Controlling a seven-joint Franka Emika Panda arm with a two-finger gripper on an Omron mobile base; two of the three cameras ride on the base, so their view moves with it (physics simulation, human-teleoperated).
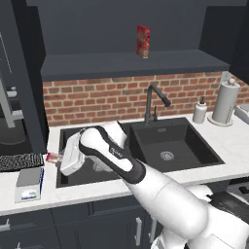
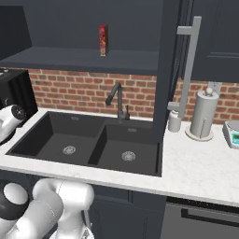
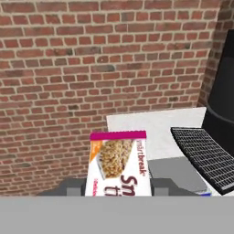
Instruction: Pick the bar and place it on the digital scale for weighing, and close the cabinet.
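My gripper [image 1: 56, 157] reaches left over the counter at the sink's left end and is shut on the bar [image 1: 51, 156], a small pink wrapped bar. In the hand view the bar [image 3: 119, 165] stands upright between the dark fingertips [image 3: 161, 187], with my gripper [image 3: 118, 189] closed on its lower part. The digital scale [image 1: 28, 185], a low white-grey box with a blue edge, sits on the counter in front of and below the bar; in the hand view its flat top [image 3: 176, 170] lies just right of the bar. The cabinet [image 1: 131, 64] above stands open, its door [image 2: 169, 70] swung out.
A red carton [image 1: 143, 41] stands on the cabinet shelf. A speckled mat [image 1: 20, 161] lies behind the scale. The black double sink [image 1: 168, 146] with a faucet [image 1: 151, 102] fills the middle. A soap bottle [image 1: 200, 111] and paper towel roll [image 1: 226, 101] stand to the right.
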